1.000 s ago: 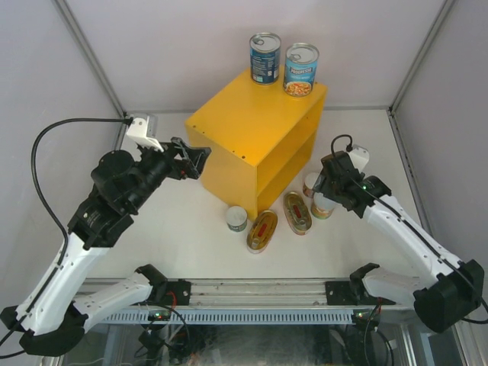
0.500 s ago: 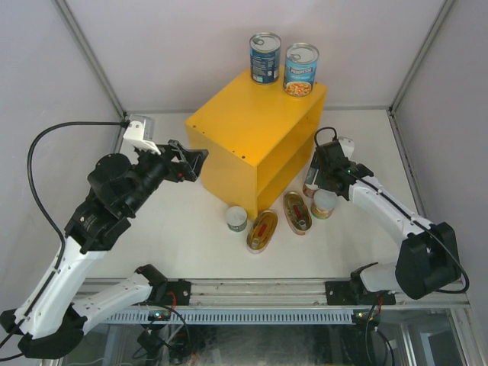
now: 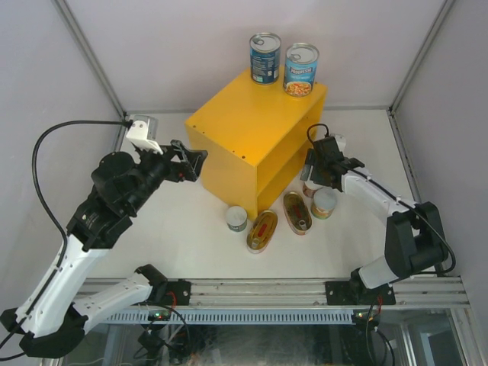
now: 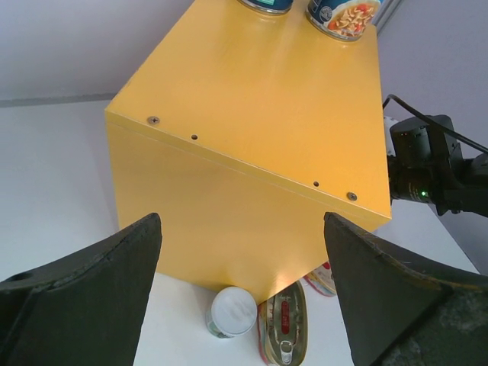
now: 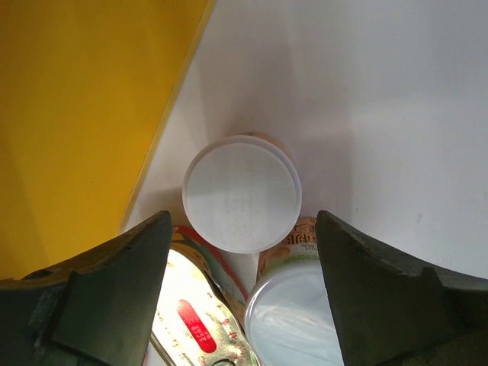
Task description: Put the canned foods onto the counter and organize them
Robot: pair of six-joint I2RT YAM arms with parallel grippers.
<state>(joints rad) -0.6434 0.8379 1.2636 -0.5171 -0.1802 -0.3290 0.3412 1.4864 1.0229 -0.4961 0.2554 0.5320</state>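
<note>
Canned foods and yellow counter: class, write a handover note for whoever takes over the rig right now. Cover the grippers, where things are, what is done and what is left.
Left gripper: open, empty, facing the counter.
Right gripper: open, over a small can, not gripping.
Done: two tall blue cans on the counter top.
Left: that can, two more small cans and two oval tins, all on the table beside the counter.

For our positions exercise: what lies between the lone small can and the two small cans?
Two oval tins, side by side; the top view shows it.
</note>
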